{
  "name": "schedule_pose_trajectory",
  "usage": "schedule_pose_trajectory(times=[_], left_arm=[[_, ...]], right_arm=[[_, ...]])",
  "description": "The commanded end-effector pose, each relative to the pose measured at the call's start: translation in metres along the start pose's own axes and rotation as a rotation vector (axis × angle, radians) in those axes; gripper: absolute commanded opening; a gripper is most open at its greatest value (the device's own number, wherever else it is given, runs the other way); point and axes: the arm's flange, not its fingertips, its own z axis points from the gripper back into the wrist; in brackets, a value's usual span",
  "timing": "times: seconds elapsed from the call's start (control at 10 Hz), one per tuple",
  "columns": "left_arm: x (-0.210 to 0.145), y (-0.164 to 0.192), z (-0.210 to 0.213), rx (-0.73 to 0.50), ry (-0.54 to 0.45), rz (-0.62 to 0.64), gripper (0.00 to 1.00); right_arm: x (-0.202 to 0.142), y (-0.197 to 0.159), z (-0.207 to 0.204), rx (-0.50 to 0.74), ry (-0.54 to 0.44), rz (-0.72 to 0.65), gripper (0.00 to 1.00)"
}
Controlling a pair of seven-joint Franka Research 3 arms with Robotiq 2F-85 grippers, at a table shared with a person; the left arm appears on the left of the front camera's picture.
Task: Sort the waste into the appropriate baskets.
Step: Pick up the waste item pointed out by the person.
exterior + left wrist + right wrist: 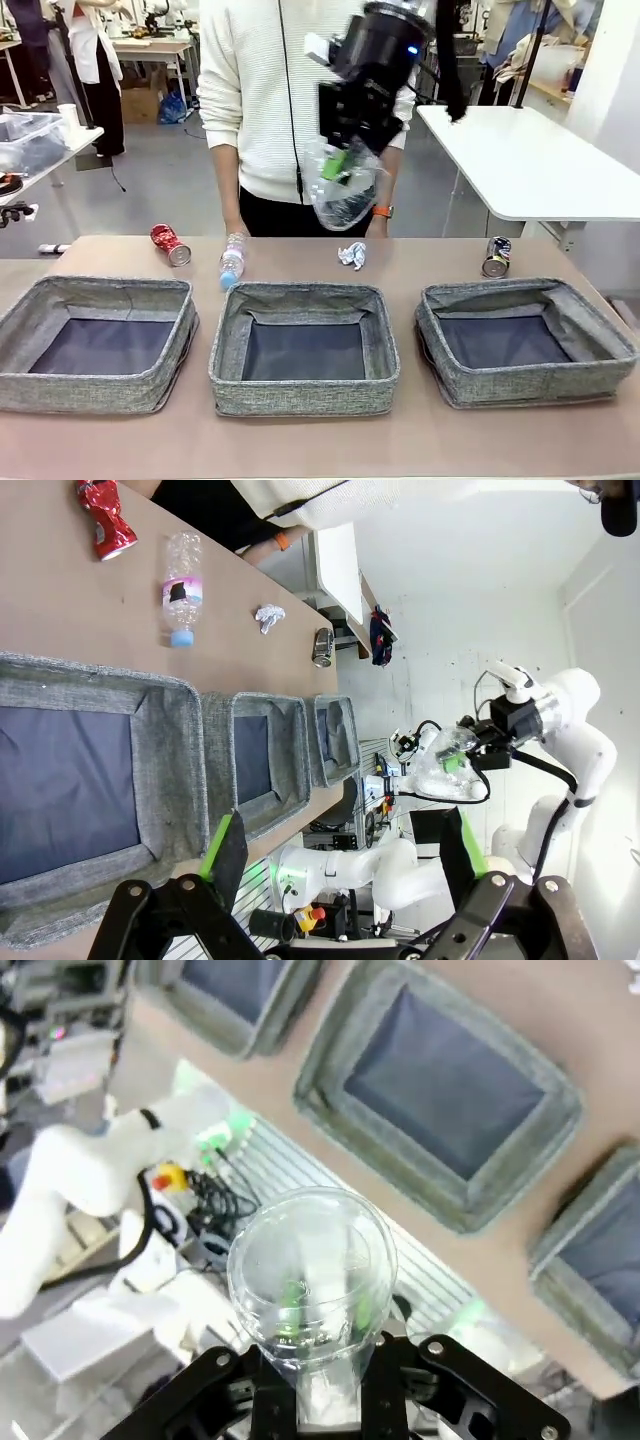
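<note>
My right gripper [338,165] hangs high above the table's far edge, in front of the person, shut on a clear plastic cup [345,195]. In the right wrist view the cup sticks out from between the fingers of that gripper [325,1332]. On the far strip of the table lie a crushed red can [170,244], a clear bottle [232,262], a white paper wad [352,255] and a dark can [495,257]. Three grey baskets stand in a row: left [100,388], middle [303,392], right [520,385]. My left gripper [340,870] is open and holds nothing, near the left basket [165,770].
A person in a white sweater [260,90] stands at the far edge with hands resting near the table. A white side table [530,160] stands at the back right. Bare tabletop [300,440] runs along the near edge in front of the baskets.
</note>
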Motion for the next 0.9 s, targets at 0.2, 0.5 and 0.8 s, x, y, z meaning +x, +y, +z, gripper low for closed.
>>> schedule_pose_trajectory(times=[0.2, 0.5, 0.8], left_arm=[[0.001, -0.002, 0.000, -0.019, -0.006, -0.015, 1.00], [0.001, -0.002, 0.000, -0.019, -0.006, -0.015, 1.00], [0.001, -0.002, 0.000, -0.019, -0.006, -0.015, 1.00]], right_arm=[[0.019, 0.108, 0.029, -0.326, 0.028, -0.446, 0.21], [0.005, 0.123, 0.052, -0.416, -0.032, -0.560, 0.21], [-0.003, 0.135, 0.081, -0.495, -0.063, -0.581, 0.21]])
